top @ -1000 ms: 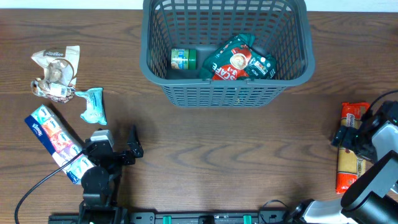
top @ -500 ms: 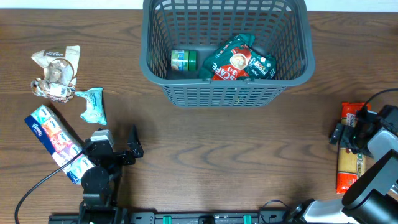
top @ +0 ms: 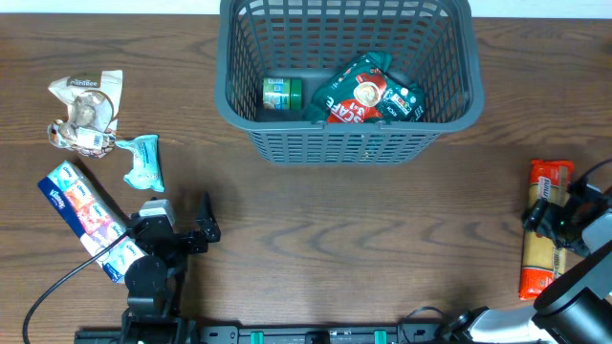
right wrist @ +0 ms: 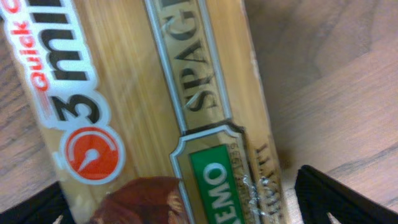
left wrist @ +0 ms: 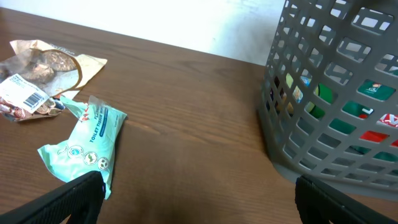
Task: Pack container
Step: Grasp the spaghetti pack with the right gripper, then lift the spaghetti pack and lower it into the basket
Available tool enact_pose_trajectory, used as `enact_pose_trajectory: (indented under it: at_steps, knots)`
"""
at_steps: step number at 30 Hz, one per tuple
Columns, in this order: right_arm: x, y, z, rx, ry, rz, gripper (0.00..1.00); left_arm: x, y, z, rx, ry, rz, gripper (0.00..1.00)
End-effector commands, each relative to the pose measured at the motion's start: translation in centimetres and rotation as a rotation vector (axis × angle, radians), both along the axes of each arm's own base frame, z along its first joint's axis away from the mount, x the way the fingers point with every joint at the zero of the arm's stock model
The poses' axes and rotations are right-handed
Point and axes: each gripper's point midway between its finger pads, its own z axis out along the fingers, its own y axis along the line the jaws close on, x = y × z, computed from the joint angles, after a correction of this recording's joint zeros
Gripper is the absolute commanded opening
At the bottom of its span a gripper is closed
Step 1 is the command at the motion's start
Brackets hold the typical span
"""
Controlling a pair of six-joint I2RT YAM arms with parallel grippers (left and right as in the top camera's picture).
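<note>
The container (top: 349, 143) is a large dark grey slotted basket at the back centre. It holds a green can (top: 282, 92) and red-and-green coffee packets (top: 368, 94); it also shows in the left wrist view (left wrist: 336, 106). My right gripper (top: 559, 216) is open and low over a long spaghetti packet (top: 549, 182) at the right edge. Its fingers (right wrist: 180, 205) straddle the packet (right wrist: 155, 93), with a gap on the right side. My left gripper (top: 182, 229) is open and empty at the front left, its fingers (left wrist: 199, 199) over bare wood.
At the left lie a crumpled brown snack packet (top: 86, 110), a teal wipes packet (top: 143, 162) and a blue tissue pack (top: 86, 215). The wipes (left wrist: 84, 143) and the snack packet (left wrist: 43, 71) also show in the left wrist view.
My right gripper has moved slightly right and down, still over the spaghetti packet. The left arm has not moved.
</note>
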Motion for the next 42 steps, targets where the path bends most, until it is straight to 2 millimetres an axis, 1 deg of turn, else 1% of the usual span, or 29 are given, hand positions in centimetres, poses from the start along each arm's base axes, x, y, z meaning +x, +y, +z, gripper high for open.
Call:
enact_pose_trajectory:
  at_steps: [1, 4, 6, 8, 11, 13, 15, 17, 20, 23, 26, 29, 31, 33, 35, 37, 39, 42]
  knots:
    - [-1.1, -0.2, -0.9, 0.027, 0.011, -0.035, 0.79, -0.3, 0.5, -1.9, 0.008, 0.059, 0.027, 0.98]
    - [-1.0, -0.1, -0.9, 0.030, 0.008, -0.034, 0.65, -0.3, 0.5, -1.9, 0.008, 0.059, 0.027, 0.99]
    - [-1.1, -0.1, -0.9, 0.032, 0.007, -0.040, 0.59, -0.3, 0.5, -1.9, 0.008, 0.059, 0.027, 0.99]
    - [-1.0, 0.0, -0.9, 0.035, 0.005, -0.037, 0.49, -0.3, 0.5, -1.9, 0.008, 0.059, 0.027, 0.99]
    - [-0.6, 0.3, -0.8, 0.053, -0.017, -0.028, 0.44, -0.3, 0.5, -1.9, 0.008, 0.059, 0.027, 0.99]
    - [-0.4, 0.5, -0.8, 0.064, -0.030, -0.022, 0.38, -0.3, 0.5, -1.9, 0.007, 0.059, 0.027, 0.99]
    - [-0.1, 0.7, -0.7, 0.077, -0.046, -0.029, 0.29, -0.3, 0.5, -1.9, 0.008, 0.059, 0.027, 0.98]
    - [0.1, 0.7, -0.6, 0.091, -0.064, -0.066, 0.15, -0.3, 0.5, -1.9, 0.008, 0.059, 0.027, 0.98]
    - [1.1, 1.0, -0.3, 0.136, -0.127, -0.109, 0.02, -0.3, 0.5, -1.9, 0.008, 0.059, 0.027, 0.99]
    - [2.3, 1.5, 0.3, 0.198, -0.204, -0.167, 0.01, -0.3, 0.5, -1.9, 0.008, 0.059, 0.027, 0.99]
    - [4.2, 2.0, 1.6, 0.248, -0.283, -0.170, 0.01, -0.3, 0.5, -1.9, 0.008, 0.058, 0.027, 0.99]
    - [6.5, 2.6, 4.0, 0.255, -0.350, -0.123, 0.01, -0.3, 0.5, -1.9, 0.008, 0.059, 0.027, 0.99]
    - [8.1, 2.9, 6.2, 0.246, -0.394, -0.082, 0.01, -0.3, 0.5, -1.9, 0.007, 0.059, 0.027, 0.98]
    - [9.9, 3.5, 9.1, 0.230, -0.447, -0.033, 0.01, -0.3, 0.5, -1.9, 0.007, 0.058, 0.027, 0.98]
    - [12.0, 4.3, 12.9, 0.199, -0.509, 0.027, 0.01, -0.3, 0.5, -1.9, 0.007, 0.059, 0.027, 0.98]
    - [14.1, 5.7, 17.4, 0.161, -0.577, 0.101, 0.01, -0.3, 0.5, -1.9, 0.008, 0.059, 0.027, 0.99]
    - [15.7, 7.2, 21.7, 0.123, -0.639, 0.174, 0.01, -0.3, 0.5, -1.9, 0.007, 0.059, 0.027, 0.99]
    - [17.8, 10.1, 28.5, 0.071, -0.741, 0.288, 0.01, -0.3, 0.5, -1.9, 0.007, 0.059, 0.027, 0.98]
